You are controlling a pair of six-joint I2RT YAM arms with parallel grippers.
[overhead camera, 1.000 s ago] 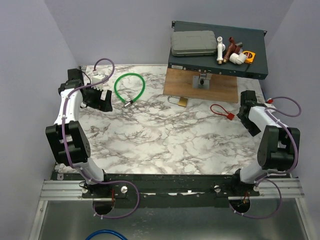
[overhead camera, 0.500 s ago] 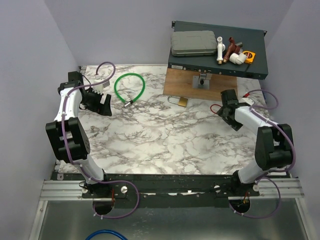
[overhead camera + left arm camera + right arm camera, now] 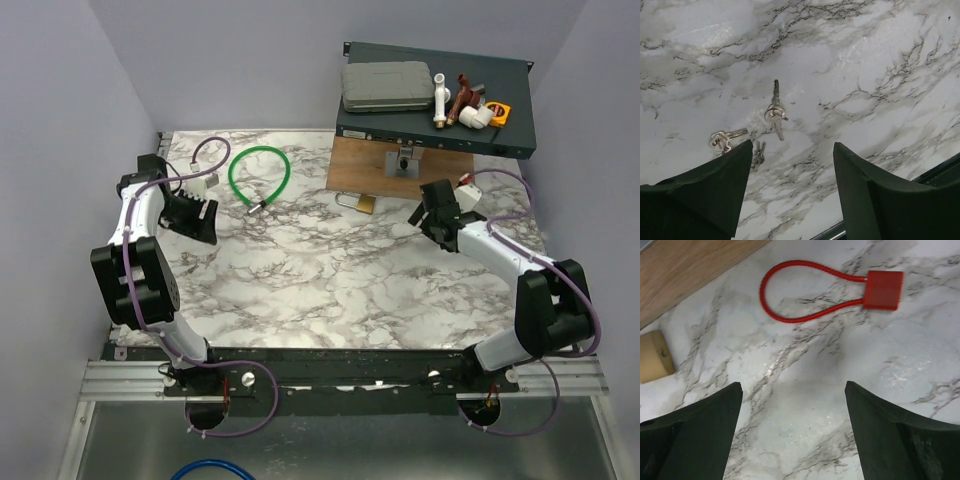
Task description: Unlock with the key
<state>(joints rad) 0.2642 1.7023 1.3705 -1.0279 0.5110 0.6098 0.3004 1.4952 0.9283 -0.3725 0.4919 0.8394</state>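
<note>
Left claw (image 3: 792, 145): open, empty, poised over metal keys (image 3: 775, 112) mid-frame for pickup. Right claw (image 3: 792, 385): open, empty, facing red cord loop (image 3: 883, 289), upper frame.

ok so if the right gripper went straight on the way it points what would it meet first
Most likely the bare marble table between the right gripper's fingers, a little short of the red cord loop; depth is hard to judge here.

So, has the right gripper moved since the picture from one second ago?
Yes. The right gripper has moved left, away from the right edge of the table and closer to the brass padlock at the front edge of the wooden board.
</note>
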